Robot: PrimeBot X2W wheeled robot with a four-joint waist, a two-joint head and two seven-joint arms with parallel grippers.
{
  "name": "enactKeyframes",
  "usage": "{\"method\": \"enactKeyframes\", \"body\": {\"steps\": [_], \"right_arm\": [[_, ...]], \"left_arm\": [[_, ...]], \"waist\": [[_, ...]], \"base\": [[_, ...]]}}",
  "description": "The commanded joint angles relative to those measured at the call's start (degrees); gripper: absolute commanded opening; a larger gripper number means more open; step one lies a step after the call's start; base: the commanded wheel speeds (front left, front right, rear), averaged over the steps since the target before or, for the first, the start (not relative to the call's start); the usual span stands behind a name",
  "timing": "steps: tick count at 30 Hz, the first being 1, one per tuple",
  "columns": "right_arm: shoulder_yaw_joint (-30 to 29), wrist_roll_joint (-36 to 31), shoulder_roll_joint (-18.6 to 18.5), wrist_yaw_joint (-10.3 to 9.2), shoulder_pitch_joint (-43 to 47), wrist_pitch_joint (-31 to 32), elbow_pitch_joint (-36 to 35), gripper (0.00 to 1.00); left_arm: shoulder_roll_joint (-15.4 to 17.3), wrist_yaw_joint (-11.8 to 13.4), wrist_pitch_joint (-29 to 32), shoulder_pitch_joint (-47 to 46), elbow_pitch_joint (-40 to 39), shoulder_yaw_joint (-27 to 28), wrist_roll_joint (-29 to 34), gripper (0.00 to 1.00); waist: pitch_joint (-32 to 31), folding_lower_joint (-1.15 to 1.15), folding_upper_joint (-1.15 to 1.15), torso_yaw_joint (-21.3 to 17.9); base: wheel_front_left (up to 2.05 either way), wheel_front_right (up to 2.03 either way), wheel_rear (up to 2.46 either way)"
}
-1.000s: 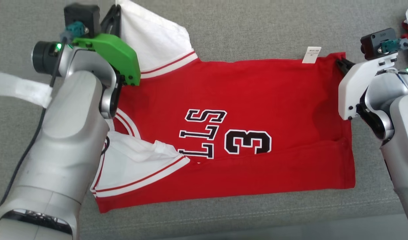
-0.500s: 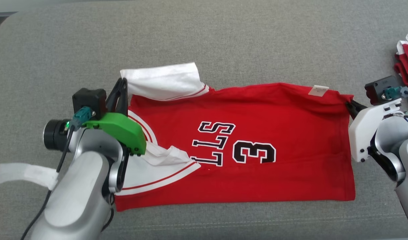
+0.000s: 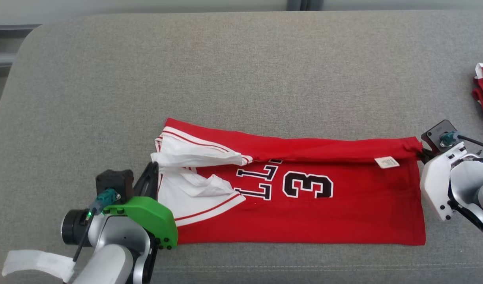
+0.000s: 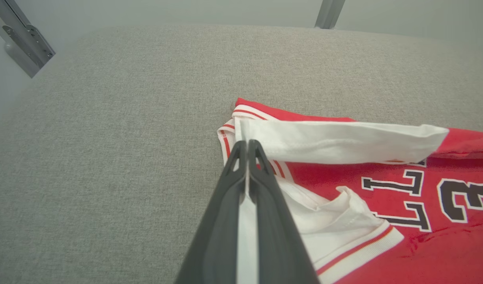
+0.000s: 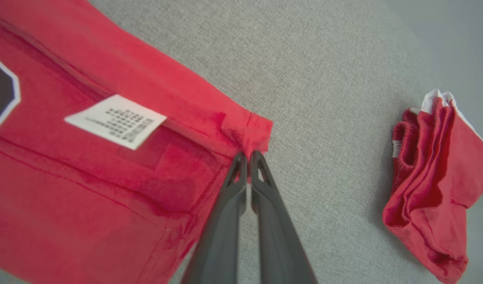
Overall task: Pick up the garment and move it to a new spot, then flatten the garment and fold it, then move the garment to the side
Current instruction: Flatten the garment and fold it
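Item: red jersey (image 3: 304, 213) with white sleeves, black numeral 3 (image 3: 307, 186) and black lettering (image 3: 261, 183) outlined in white. Location: near half of a grey cushion (image 3: 233, 71), laid lengthwise, collar end toward the robot's left, hem toward its right. Condition: the far long edge is turned over toward the near side as a narrow red band, which covers the upper part of the lettering; the lower body lies flat, with slight creasing at the hem corner. Far sleeve (image 3: 198, 156): folded across the chest, its tip reaching the lettering; the near sleeve lies crumpled just below it. Label (image 3: 386, 162): white, printed, lying on the red cloth below the turned band near the right end. Left gripper (image 3: 152, 169): at the collar end, fingers clenched together with white cloth of the far sleeve pinched between them, as the left wrist view shows. Right gripper (image 5: 247, 156): at the far hem corner, fingers pressed closed on the bunched red corner of the turned band. Other stock: a heap (image 5: 435, 177) of red and white cloth on the cushion, well apart from the jersey, beyond the right gripper. Surroundings: metal frame (image 4: 24, 43) past the cushion's far left corner.
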Motion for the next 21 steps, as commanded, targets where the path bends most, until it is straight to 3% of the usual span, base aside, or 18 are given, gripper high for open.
{"method": "enactKeyframes", "body": {"steps": [1,13,14,15,16,20,21], "right_arm": [[1.36,0.87,-0.86,-0.09,-0.62,0.19,0.62,0.0],[5.22,4.97,-2.05,-0.09,0.95,1.58,4.12,0.0],[4.94,5.38,-1.75,-0.09,1.16,1.69,4.39,0.06],[4.7,5.77,-1.37,-0.09,1.44,2.1,4.71,0.7],[4.71,6.0,-1.16,-0.09,1.76,2.49,4.93,1.0],[3.78,5.81,-0.87,-0.09,2.13,2.53,4.77,1.0],[3.13,5.43,-0.78,-0.09,2.3,2.31,4.73,1.0]], "left_arm": [[-0.04,0.4,0.02,1.7,-0.23,-0.26,-0.34,0.0],[-0.45,1.09,-0.03,6.66,0.41,-0.95,-2.23,0.0],[-0.62,0.96,-0.07,7.02,0.71,-1.01,-2.48,0.0],[-0.58,0.97,0.11,7.24,1.16,-1.22,-2.4,0.0],[-0.78,0.94,0.17,7.57,1.58,-1.27,-2.74,0.0],[-1.12,0.7,0.45,8.41,3.88,-1.98,-3.28,0.0],[-1.34,0.9,0.73,8.77,4.48,-2.08,-3.39,0.31]], "waist": [[-0.68,0.0,0.0,0.53],[-2.42,0.0,0.0,1.64],[-2.53,0.0,0.0,1.68],[-2.63,0.0,0.0,1.71],[-2.75,0.0,0.0,1.72],[-3.24,0.0,0.0,1.65],[-3.38,0.0,0.0,1.61]], "base": [[0.0,0.0,0.0],[0.0,0.0,0.0],[0.0,0.0,0.0],[0.0,0.0,0.0],[0.0,0.0,0.0],[0.0,0.0,0.0],[0.0,0.0,0.0]]}}
